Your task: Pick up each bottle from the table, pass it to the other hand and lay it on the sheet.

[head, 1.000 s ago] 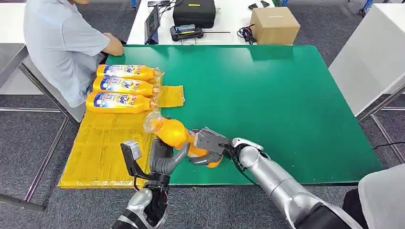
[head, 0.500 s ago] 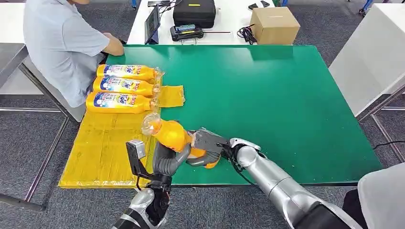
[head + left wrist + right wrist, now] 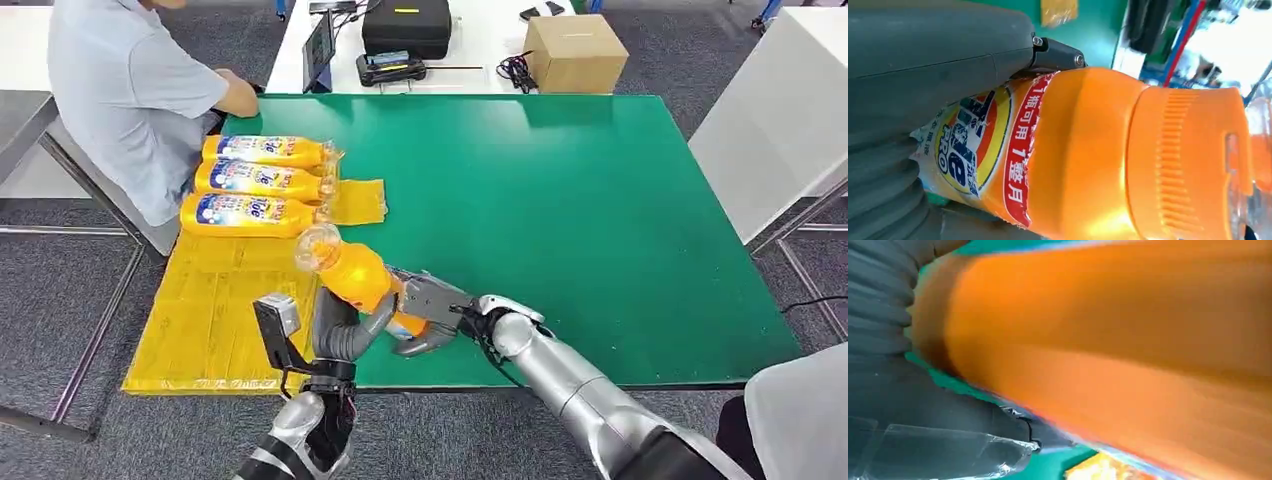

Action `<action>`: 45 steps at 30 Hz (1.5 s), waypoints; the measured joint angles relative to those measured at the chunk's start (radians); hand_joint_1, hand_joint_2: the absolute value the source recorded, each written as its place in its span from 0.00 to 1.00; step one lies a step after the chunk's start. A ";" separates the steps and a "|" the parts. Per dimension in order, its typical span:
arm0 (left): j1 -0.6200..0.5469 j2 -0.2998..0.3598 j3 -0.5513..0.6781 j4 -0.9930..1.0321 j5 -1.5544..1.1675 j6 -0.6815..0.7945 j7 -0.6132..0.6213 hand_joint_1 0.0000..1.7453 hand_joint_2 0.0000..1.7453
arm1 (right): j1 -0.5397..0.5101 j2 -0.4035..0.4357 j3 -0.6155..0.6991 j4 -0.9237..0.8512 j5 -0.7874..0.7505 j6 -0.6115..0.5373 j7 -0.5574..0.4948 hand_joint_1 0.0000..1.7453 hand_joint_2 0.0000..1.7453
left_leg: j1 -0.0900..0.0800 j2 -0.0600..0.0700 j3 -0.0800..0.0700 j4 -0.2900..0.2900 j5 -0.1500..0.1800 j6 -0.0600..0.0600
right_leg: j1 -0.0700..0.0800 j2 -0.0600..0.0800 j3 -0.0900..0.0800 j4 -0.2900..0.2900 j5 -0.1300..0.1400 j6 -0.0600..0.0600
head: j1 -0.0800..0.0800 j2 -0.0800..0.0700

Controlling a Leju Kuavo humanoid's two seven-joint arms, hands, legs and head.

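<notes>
While raised, left hand point(image 3: 385, 315) (bottle point(image 3: 355, 272) in grip)

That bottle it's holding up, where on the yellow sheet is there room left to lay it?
The yellow sheet is bare on its near half, between the three laid bottles and the table's front edge. Its far end is crowded with them, side by side. The held bottle is gripped by the left hand just beside that bare patch.

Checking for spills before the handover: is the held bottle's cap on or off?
On. The left wrist view shows the ribbed orange cap seated on the bottle.
</notes>
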 measured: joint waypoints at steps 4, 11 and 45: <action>0.009 0.000 0.005 -0.027 -0.016 0.030 -0.014 1.00 1.00 | 0.027 -0.003 -0.006 0.017 0.013 -0.029 0.001 0.00 1.00 | 0.000 0.000 0.000 0.000 0.000 0.000 | 0.000 0.000 0.000 0.000 0.000 0.000 | 0.000 0.000; 0.032 0.000 0.021 -0.071 -0.074 0.156 -0.073 1.00 1.00 | 0.070 -0.005 -0.037 0.030 0.037 -0.106 0.012 0.00 1.00 | 0.000 0.000 0.000 0.000 0.000 0.000 | 0.000 0.000 0.000 0.000 0.000 0.000 | 0.000 0.000; -0.227 0.182 0.312 0.371 -1.871 0.331 0.501 0.15 1.00 | 0.285 -0.017 -0.362 -0.147 0.118 -0.125 -0.079 0.00 1.00 | 0.000 0.000 -0.002 0.000 0.003 -0.002 | 0.000 0.000 -0.003 0.001 0.000 0.000 | 0.000 0.000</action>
